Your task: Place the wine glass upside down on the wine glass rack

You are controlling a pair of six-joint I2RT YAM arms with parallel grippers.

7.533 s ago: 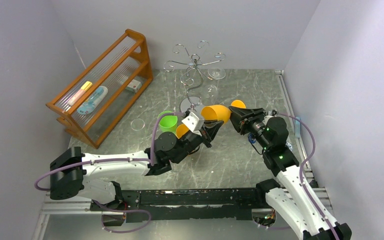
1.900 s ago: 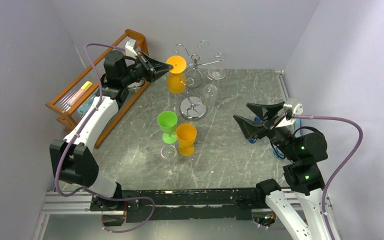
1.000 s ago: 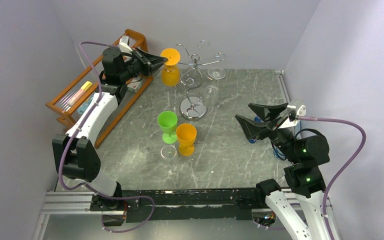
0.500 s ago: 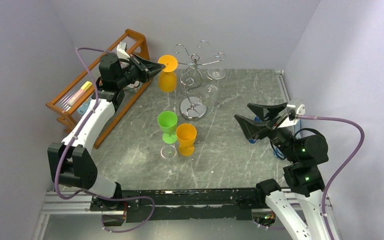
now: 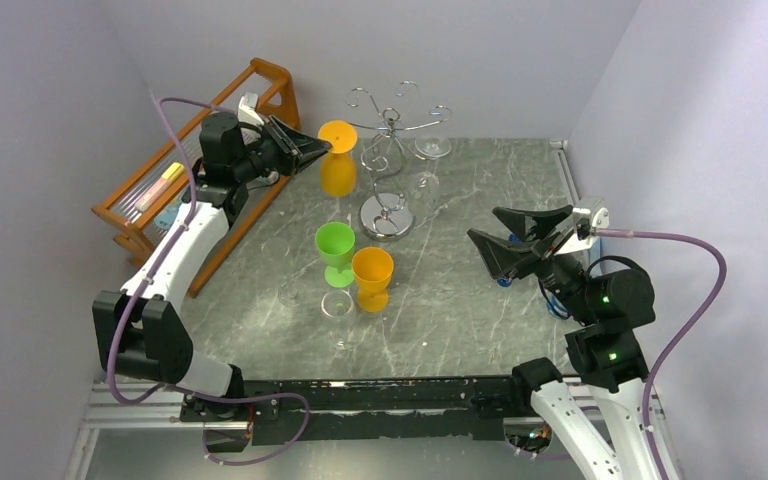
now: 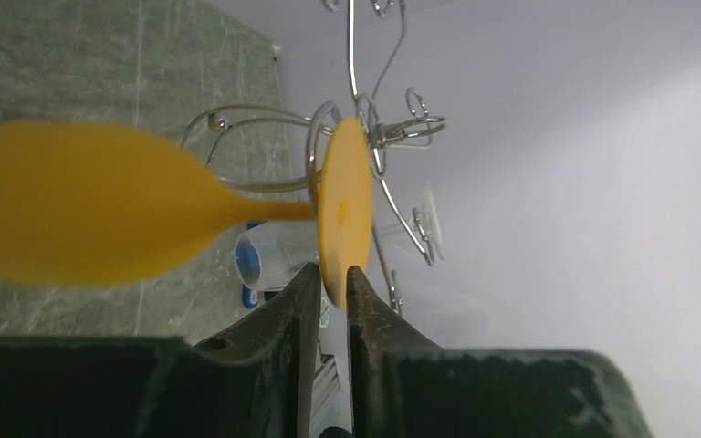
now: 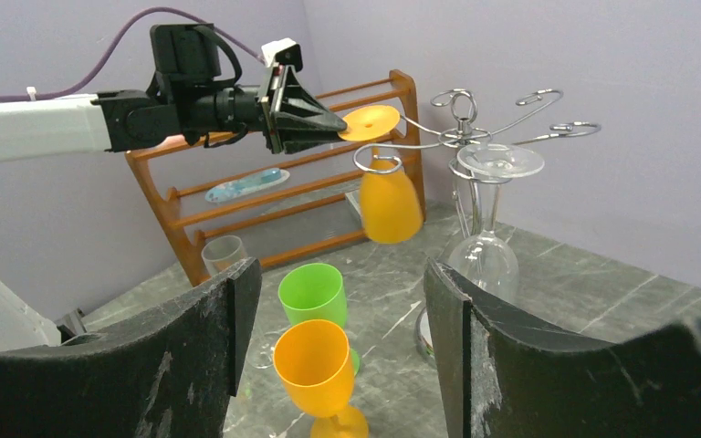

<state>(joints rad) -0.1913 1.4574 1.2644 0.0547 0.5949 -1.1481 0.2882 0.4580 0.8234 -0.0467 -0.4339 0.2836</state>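
Observation:
An orange wine glass (image 5: 337, 172) hangs upside down, its round foot (image 5: 337, 132) on top. My left gripper (image 5: 322, 146) is slightly open at the foot's rim. The left wrist view shows my fingertips (image 6: 311, 281) slightly apart at the foot (image 6: 344, 210), with the bowl (image 6: 82, 205) at the left. The chrome wine glass rack (image 5: 390, 125) stands just right of the glass. In the right wrist view one curled rack arm (image 7: 372, 157) loops at the stem, under the foot (image 7: 370, 119). I cannot tell whether the foot rests on it. My right gripper (image 5: 488, 225) is open and empty, well to the right.
A clear glass (image 5: 422, 184) hangs upside down on the rack's right side. A green glass (image 5: 336, 245), a second orange glass (image 5: 371, 272) and a clear glass (image 5: 336, 305) stand mid-table. The orange wooden shelf (image 5: 200, 170) is at the back left.
My left gripper first lifted the orange glass up and left, then lowered it a little beside the rack's left arm. The right arm has risen and turned.

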